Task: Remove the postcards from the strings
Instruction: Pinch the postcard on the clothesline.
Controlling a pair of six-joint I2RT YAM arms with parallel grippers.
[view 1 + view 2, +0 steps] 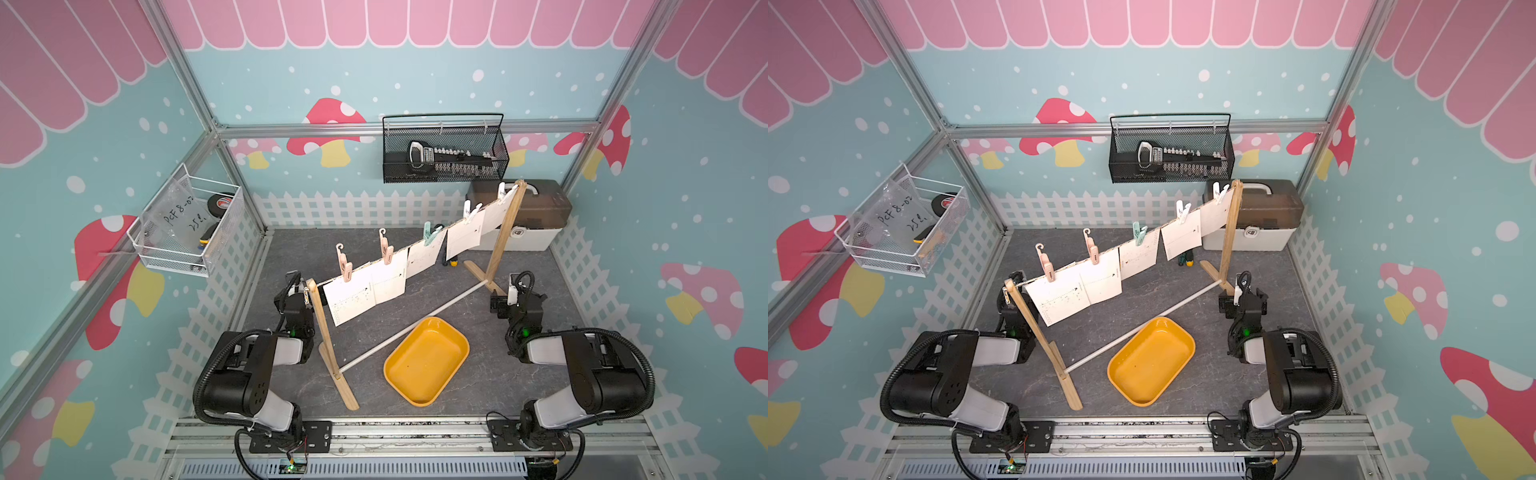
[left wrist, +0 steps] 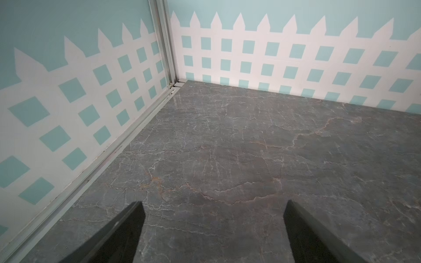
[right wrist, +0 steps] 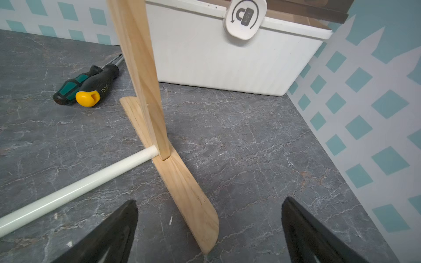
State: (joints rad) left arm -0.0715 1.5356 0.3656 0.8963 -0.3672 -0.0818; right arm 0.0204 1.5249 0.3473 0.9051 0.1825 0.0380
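Several white postcards (image 1: pixel 349 297) (image 1: pixel 1059 301) hang in a sloping row from the strings (image 1: pixel 322 284), held by pink, green and white clothespins. The twine runs between a near left wooden post (image 1: pixel 325 332) and a far right wooden post (image 1: pixel 505 232). My left gripper (image 2: pixel 214 205) is open over bare grey floor, low beside the left post, facing the back left corner. My right gripper (image 3: pixel 209 202) is open too, close to the floor, with the right post's foot (image 3: pixel 182 182) between its fingers' line of sight. Neither touches a card.
A yellow tray (image 1: pixel 424 365) lies on the floor in front of the white rod (image 1: pixel 415 328). Two screwdrivers (image 3: pixel 88 86) lie behind the line. A white toolbox (image 1: pixel 523 237) stands back right. A black mesh basket (image 1: pixel 444 166) and a white wire basket (image 1: pixel 187 232) hang on the walls.
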